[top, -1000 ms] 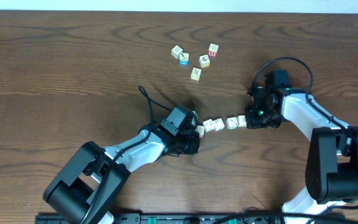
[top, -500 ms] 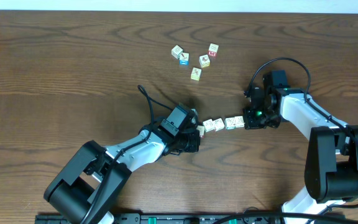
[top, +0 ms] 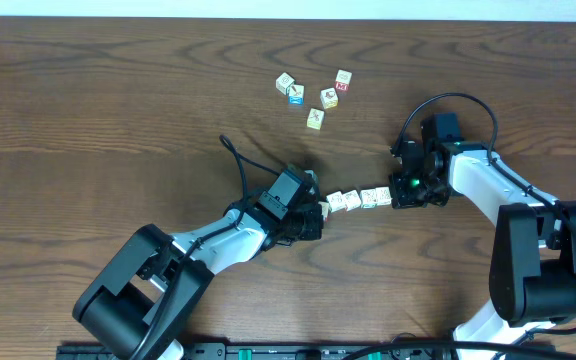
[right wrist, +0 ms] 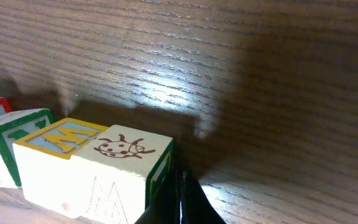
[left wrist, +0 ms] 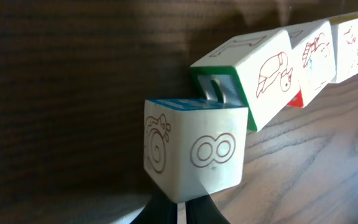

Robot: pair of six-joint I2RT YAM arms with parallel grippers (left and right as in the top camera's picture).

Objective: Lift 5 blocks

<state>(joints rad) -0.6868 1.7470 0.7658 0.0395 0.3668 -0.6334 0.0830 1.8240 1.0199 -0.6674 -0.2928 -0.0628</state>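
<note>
**Overhead view.** A row of blocks [top: 353, 200], five by count, lies near the middle of the table [top: 118, 100] and runs from 8 o'clock to 2 o'clock. The left hand [top: 311, 213] meets its 8 o'clock end and the right hand [top: 398, 190] meets its 2 o'clock end. Both hands are pinched closed with nothing between their fingers, and each sets its tip against an end face. The bodies of the hands cover the row's ends from above. This view does not show whether the row is clear of the table.

**Left wrist view.** The nearest block [left wrist: 194, 152], with a teal-rimmed top, sits on the dark fingertip at 6 o'clock. It is turned out of line with the green-edged block [left wrist: 260, 71] and touches it along one upper edge only. The remaining blocks recede toward 2 o'clock, face to face.

**Right wrist view.** The bug-print block [right wrist: 120, 171] rests against the fingertip at 6 o'clock. The yellow-framed block [right wrist: 55, 152] stands flush beside it, and further blocks follow toward 9 o'clock. Their undersides are out of frame.

**Surroundings.** Five loose blocks [top: 315, 119] are scattered at 12 o'clock, well apart from the row. One has a blue face and one a red face. A black cable [top: 236, 160] loops off the left arm.
</note>
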